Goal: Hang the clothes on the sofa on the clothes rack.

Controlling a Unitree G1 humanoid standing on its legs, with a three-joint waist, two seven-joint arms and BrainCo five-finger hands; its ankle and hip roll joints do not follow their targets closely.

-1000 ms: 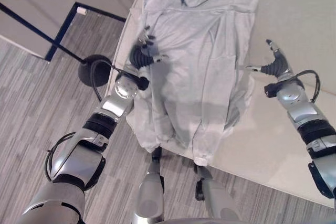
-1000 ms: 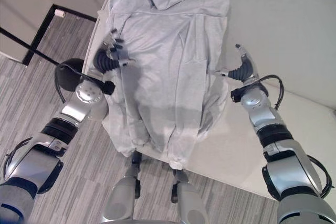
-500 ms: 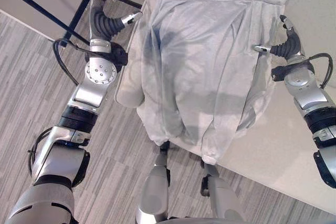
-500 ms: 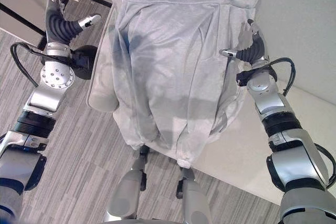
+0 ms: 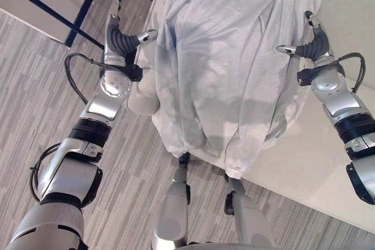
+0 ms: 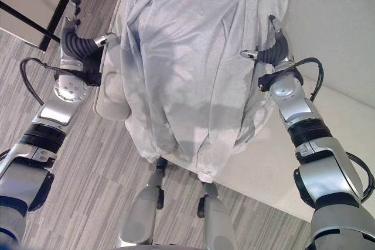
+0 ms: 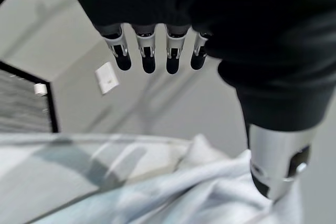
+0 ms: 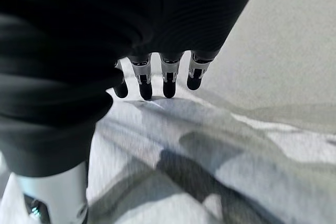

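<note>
A light grey hooded top point(image 5: 228, 68) lies spread over the pale sofa point(image 5: 328, 156), its hem hanging past the seat's front edge. My left hand point(image 5: 120, 38) is open beside the top's left edge, thumb pointing at the cloth and fingers straight, holding nothing. In the left wrist view the fingers point(image 7: 147, 56) hang above the cloth point(image 7: 210, 192). My right hand point(image 5: 313, 48) is open at the top's right edge, thumb against the fabric. Its straight fingers point(image 8: 168, 80) hover just over the cloth point(image 8: 220, 156).
The black pole of the clothes rack point(image 5: 82, 19) stands at the upper left, just beyond my left hand. Grey striped carpet point(image 5: 41, 103) runs along the sofa's left and front. The sofa seat stretches away to the right.
My left hand came off the top, rose toward the rack, then dropped back beside the cloth's left edge. My right hand closed in on the right edge. The camera shifted.
</note>
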